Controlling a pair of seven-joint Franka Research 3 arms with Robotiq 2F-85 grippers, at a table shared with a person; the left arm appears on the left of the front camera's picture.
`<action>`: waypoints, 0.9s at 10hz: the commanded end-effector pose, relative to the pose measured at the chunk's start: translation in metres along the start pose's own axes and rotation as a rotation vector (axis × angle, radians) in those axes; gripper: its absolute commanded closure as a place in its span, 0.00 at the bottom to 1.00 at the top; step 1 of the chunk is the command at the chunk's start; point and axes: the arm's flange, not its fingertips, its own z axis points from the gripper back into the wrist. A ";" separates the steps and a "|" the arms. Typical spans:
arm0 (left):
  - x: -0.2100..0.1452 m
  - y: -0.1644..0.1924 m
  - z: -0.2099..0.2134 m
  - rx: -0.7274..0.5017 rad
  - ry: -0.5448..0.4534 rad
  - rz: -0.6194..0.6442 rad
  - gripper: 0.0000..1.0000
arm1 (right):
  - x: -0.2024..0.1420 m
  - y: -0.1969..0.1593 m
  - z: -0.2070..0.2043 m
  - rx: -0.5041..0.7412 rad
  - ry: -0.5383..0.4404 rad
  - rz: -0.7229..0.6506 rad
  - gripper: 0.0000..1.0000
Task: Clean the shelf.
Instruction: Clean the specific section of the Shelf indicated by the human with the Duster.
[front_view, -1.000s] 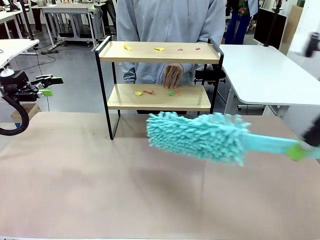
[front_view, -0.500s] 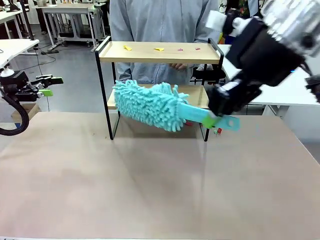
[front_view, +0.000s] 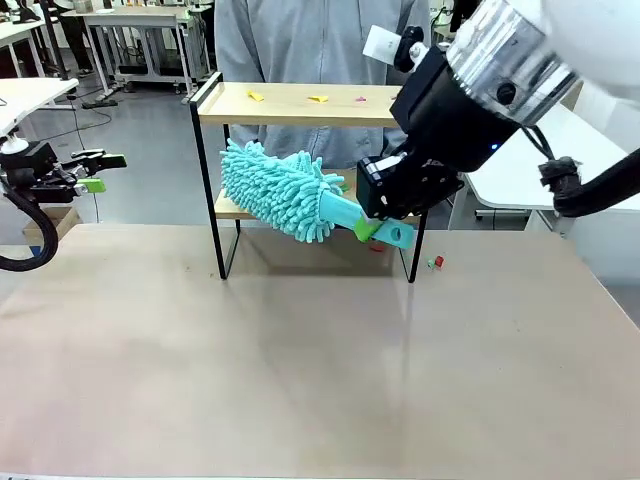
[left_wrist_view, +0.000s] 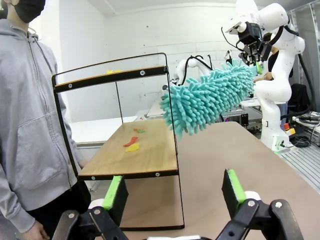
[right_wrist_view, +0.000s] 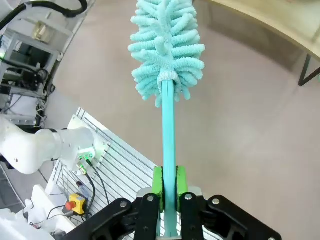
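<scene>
Currently shelf stands at far edge of worktop, scraps on both boards. Right jaws clamped on duster handle, head just beside lower board; left jaws apart, idle. Recommend low, level sweeps outward, clear of side rails.

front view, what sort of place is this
Probably a robotics lab or workshop: rows of white metal-legged work tables stand behind the person, and a yellow emergency-stop box with a red button sits by a ribbed aluminium-rail base.
</scene>
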 end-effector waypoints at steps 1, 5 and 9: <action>0.003 -0.001 -0.001 -0.001 -0.002 -0.014 0.00 | -0.010 -0.001 0.010 -0.013 -0.007 0.010 0.87; 0.003 -0.001 -0.001 -0.001 -0.002 -0.014 0.00 | 0.015 0.016 -0.007 -0.027 -0.022 -0.009 0.87; 0.003 -0.001 -0.001 -0.001 -0.002 -0.014 0.00 | 0.061 0.048 -0.052 -0.116 -0.066 -0.156 0.87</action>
